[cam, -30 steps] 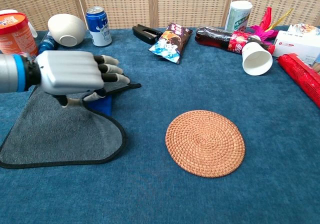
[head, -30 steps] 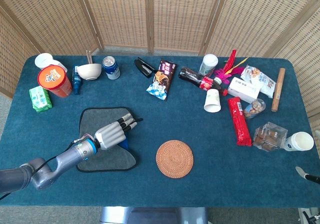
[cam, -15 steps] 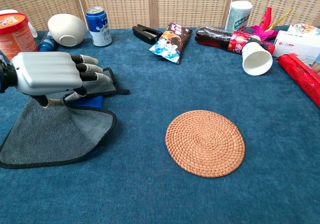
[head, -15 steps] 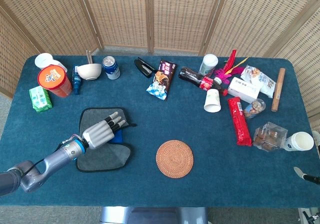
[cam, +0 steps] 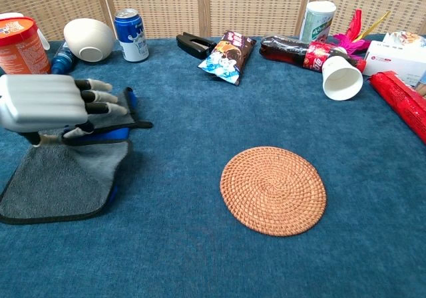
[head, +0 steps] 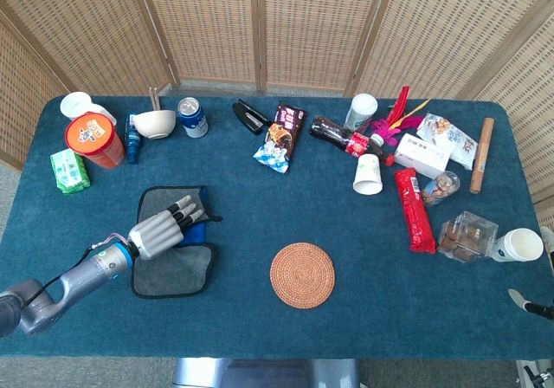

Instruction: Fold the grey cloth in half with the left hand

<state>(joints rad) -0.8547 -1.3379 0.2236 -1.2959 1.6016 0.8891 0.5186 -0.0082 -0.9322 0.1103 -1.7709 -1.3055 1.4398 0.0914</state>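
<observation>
The grey cloth (cam: 56, 181) with black edging and a blue underside lies on the deep blue counter (cam: 200, 258), beside a woven tan mat (cam: 273, 189) and the silver-grey, black-fingered left robot hand (cam: 50, 104).

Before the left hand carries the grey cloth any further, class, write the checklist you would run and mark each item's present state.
1. Left hand grips the grey black-edged cloth: ok, an edge is lifted beneath it.
2. Fold finished: not ok, the lifted edge is not laid flat.
3. Edges lined up: cannot tell, hand hides them.
4. Round woven rattan coaster apart from the cloth: ok.
5. Right hand position: cannot tell, only a tip shows at the head view's edge.
</observation>
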